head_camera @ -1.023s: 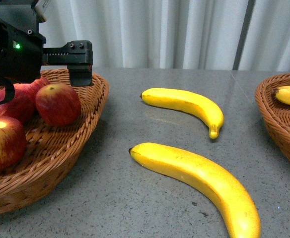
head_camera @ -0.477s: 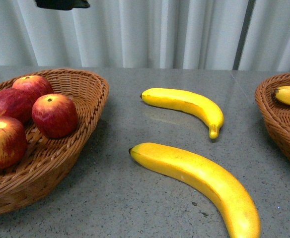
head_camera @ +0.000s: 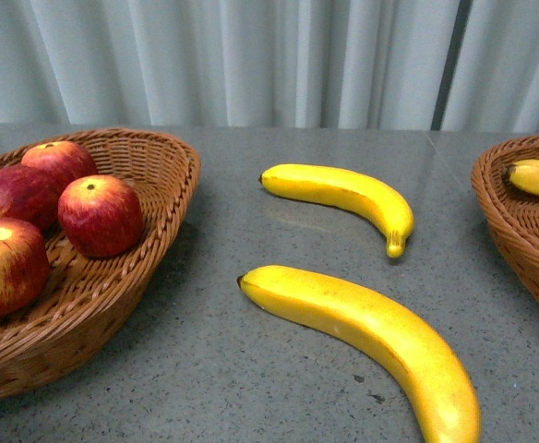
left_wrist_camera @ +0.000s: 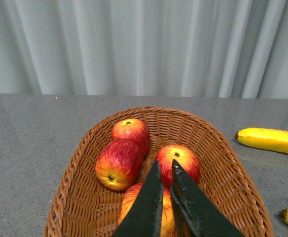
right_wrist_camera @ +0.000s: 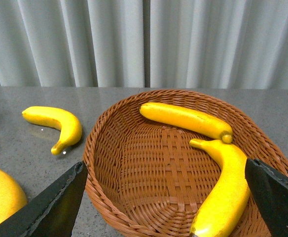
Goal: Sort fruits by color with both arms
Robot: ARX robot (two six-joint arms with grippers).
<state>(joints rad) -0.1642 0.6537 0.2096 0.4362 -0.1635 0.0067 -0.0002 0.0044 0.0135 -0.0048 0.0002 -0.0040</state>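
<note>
Two bananas loose: the far banana (head_camera: 339, 194) lies at the centre of the front view and the near banana (head_camera: 362, 328) runs from the centre toward the lower right. Both rest on the grey surface (head_camera: 205, 378), apart from each other, between the two baskets.
Four in place: the apples (head_camera: 100, 214) sit bunched in the left basket (head_camera: 94, 295), at the left of the frame.
Yellow side: the right basket (head_camera: 514, 221) shows at the right edge. The right wrist view finds two basket bananas (right_wrist_camera: 186, 118) already inside it.
Left tool: the left tool (left_wrist_camera: 164, 165) hangs over the apples, jaws all but together, gripping nothing.
Right tool: the right tool (right_wrist_camera: 163, 168) hovers above the right basket, jaws spread wide, empty.
Step in hand: the reds look finished and the yellows half done, with neither arm carrying fruit.
Next move: probably the right tool goes to a loose banana. It would need to close across the middle of the curve, clear the wicker rim, and set the fruit beside the pair already there.
</note>
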